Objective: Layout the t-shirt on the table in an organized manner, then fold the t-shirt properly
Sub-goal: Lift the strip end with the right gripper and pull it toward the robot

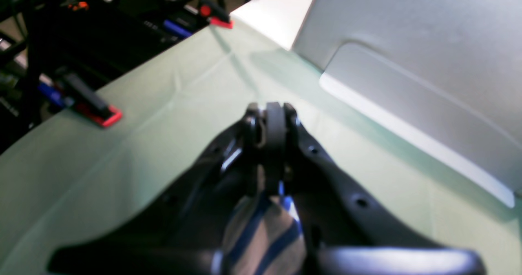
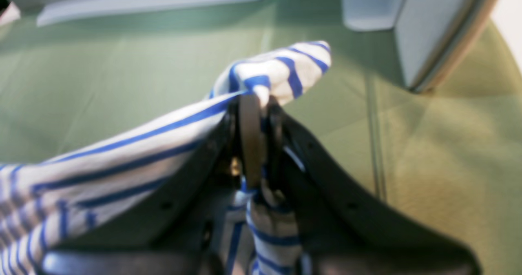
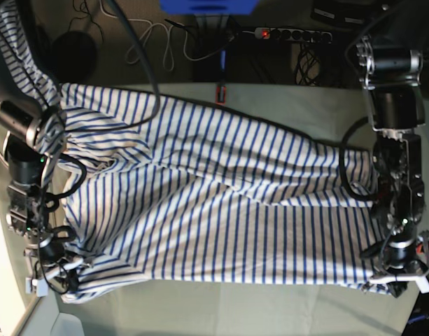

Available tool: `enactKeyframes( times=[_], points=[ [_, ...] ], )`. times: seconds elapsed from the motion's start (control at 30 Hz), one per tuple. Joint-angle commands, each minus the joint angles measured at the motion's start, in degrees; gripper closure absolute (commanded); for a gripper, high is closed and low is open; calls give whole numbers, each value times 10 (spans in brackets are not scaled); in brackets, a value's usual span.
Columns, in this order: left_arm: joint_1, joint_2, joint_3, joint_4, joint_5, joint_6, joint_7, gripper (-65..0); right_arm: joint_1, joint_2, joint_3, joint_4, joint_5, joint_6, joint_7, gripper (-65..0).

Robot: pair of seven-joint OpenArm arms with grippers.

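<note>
The left claw [image 1: 271, 118] fills the lower middle of the view, its two dark jaws pressed together with a bunch of the blue-striped t-shirt [image 1: 265, 234] pinched between them and showing just beneath. Under it spreads the counter [image 1: 122, 152], covered in pale green cloth with faint creases. Two red clamps [image 1: 102, 114] grip its left edge, one near and one farther up. To the right stands a blurred grey-white panel [image 1: 408, 63] with a pale lower rim.

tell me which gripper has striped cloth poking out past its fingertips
The right gripper: a tuft of the t-shirt sticks out beyond its tips. The left gripper shows cloth only behind them.
</note>
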Motion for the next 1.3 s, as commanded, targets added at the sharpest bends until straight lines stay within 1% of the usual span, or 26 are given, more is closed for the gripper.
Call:
enactKeyframes(
  times=[0.0,0.1,0.2,0.27,0.3,0.37,0.57,0.7,0.77,0.93,1.07,1.2,1.27],
  points=[
    [-18,-6,-2,13,5,-2,-22,-1,21,9,10,10,11,-6,20,0],
    [-16,-7,-2,12,5,-2,-22,-1,14,10,40,10,11,-1,20,0],
    [-15,-8,-2,7,5,-2,-23,-1,-2,10,56,10,11,29,20,0],
    [-15,-7,-2,7,5,-2,-23,-1,-13,8,57,22,11,32,21,0],
    [-14,-6,-2,7,5,-2,-23,-1,-31,7,57,39,11,32,21,0],
    [-13,-5,-2,7,5,-2,-23,-1,-60,-9,58,83,11,32,21,0],
    [1,-4,-2,3,5,-2,-23,-1,-156,-64,55,269,11,33,18,0],
    [18,3,-3,0,5,-2,-24,-1,-222,-83,58,360,12,33,20,0],
    [34,4,-3,6,5,-2,-24,-1,-258,-86,58,400,20,33,20,0],
    [83,17,-8,56,4,-2,-24,-1,-354,-85,53,487,102,33,19,0],
    [126,18,-8,89,4,-2,-25,-1,-411,-86,53,527,109,33,20,0],
    [155,16,-9,88,4,-2,-25,-1,-451,-87,53,531,112,34,21,0],
    [165,16,-9,84,4,-2,-25,-1,-465,-97,53,530,112,34,21,0]
  ],
)
